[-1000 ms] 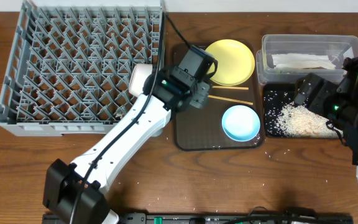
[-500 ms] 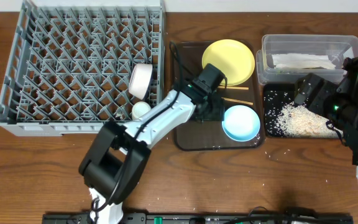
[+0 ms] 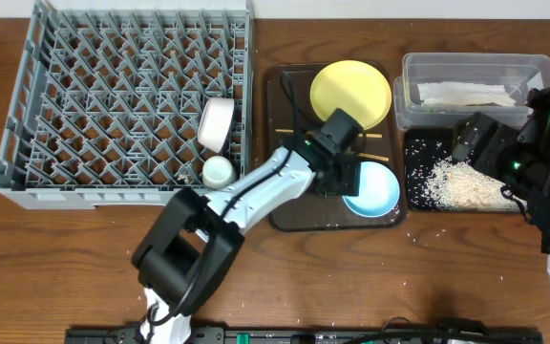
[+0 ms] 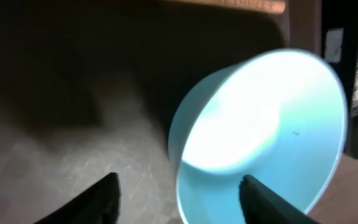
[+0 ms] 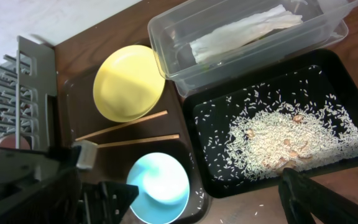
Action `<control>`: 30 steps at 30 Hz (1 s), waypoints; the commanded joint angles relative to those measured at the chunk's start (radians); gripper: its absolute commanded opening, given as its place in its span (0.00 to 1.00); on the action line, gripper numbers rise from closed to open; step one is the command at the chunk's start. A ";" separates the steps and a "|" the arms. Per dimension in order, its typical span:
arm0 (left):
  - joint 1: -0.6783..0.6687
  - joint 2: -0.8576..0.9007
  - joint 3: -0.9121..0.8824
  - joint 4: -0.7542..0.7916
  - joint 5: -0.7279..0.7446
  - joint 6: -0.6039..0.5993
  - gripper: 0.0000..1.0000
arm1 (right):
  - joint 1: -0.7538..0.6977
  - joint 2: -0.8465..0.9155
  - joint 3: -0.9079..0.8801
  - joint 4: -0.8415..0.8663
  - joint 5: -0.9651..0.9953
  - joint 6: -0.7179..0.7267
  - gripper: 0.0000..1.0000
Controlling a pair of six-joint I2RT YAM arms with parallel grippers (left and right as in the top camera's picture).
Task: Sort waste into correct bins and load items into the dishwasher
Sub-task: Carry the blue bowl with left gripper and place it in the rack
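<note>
My left gripper (image 3: 345, 178) (image 4: 182, 202) is open and straddles the left rim of the light blue bowl (image 3: 375, 191) (image 4: 260, 118) (image 5: 160, 186) on the brown tray. One finger is inside the bowl and one outside. The yellow plate (image 3: 351, 94) (image 5: 129, 83) and two chopsticks (image 3: 372, 136) (image 5: 123, 126) lie on the same tray. A white bowl (image 3: 216, 122) and a white cup (image 3: 219, 169) sit in the grey dish rack (image 3: 113, 96). My right gripper (image 3: 471, 139) (image 5: 211, 198) is open and empty above the black tray (image 3: 418, 162) of rice (image 5: 278, 134).
The clear tub (image 3: 475, 59) at the back right holds the paper wrapper (image 3: 466, 94) (image 5: 247, 34). The brown serving tray (image 3: 289, 205) lies between the rack and the bins. Stray rice grains lie on the table near the front edge.
My left arm has swung right from beside the rack across the brown tray to the blue bowl's rim. The right arm has not moved.
</note>
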 commanded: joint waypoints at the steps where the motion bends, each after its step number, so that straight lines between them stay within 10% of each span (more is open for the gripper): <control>1: -0.027 0.051 -0.003 0.003 -0.048 0.014 0.56 | -0.004 0.002 0.005 -0.002 0.002 0.009 0.99; 10: -0.028 0.056 -0.003 0.001 -0.100 0.015 0.08 | -0.004 0.002 0.005 -0.002 0.002 0.009 0.99; 16: -0.011 0.018 0.012 -0.028 -0.176 0.072 0.07 | -0.004 0.002 0.005 -0.002 0.002 0.009 0.99; 23: 0.024 -0.172 0.024 -0.049 -0.743 0.282 0.07 | -0.004 0.002 0.005 -0.002 0.002 0.009 0.99; 30: 0.090 -0.228 0.024 0.256 -1.233 0.642 0.08 | -0.004 0.002 0.005 -0.002 0.002 0.009 0.99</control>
